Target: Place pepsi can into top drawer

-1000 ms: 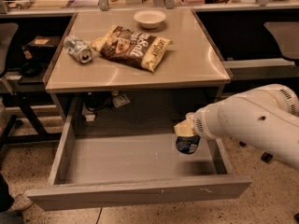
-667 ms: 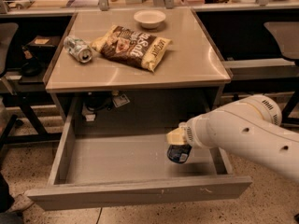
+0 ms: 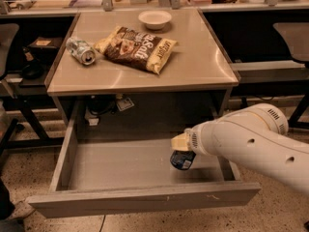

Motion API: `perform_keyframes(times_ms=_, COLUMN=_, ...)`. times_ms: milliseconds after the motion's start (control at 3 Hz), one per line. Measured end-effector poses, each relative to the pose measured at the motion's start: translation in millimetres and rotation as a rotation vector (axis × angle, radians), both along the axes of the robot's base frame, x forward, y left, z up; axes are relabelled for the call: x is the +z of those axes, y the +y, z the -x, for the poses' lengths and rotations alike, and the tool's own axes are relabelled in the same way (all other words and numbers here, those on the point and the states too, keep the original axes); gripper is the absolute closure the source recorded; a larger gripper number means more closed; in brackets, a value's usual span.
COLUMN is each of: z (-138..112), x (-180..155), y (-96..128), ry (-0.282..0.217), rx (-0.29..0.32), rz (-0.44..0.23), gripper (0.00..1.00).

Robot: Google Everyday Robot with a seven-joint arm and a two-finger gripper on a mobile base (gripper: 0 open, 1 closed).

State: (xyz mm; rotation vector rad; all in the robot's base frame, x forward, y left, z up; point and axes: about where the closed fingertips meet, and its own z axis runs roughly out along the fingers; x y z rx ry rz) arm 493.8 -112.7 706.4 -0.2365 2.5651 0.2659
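Note:
The top drawer [image 3: 116,170] is pulled wide open below the tan-topped table [image 3: 203,57]; its grey floor is bare but for black cables and a white item at the back left. My gripper [image 3: 179,149] comes in from the right on the white arm [image 3: 251,141] and is shut on the dark blue pepsi can [image 3: 183,160]. The can hangs below the yellowish fingers [image 3: 179,141], inside the drawer at its right side, just above or at the floor; I cannot tell whether it touches. Only the can's lower part shows.
On the table top lie a silver-grey can [image 3: 81,50] on its side, a chip bag [image 3: 137,48] and a white bowl [image 3: 154,19]. The drawer's front panel [image 3: 145,199] juts toward me. Dark desks and chairs stand at both sides.
The arm has carried the can leftward and down, from the drawer's right wall to a spot inside the drawer near its floor.

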Motion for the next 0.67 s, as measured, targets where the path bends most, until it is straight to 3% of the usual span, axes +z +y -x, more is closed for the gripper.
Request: perform_keyframes(times_ms=667, z=-15.3, x=-30.3, y=32.4, ry=-0.047, rx=0.031, rz=0.049, gripper=1.0)
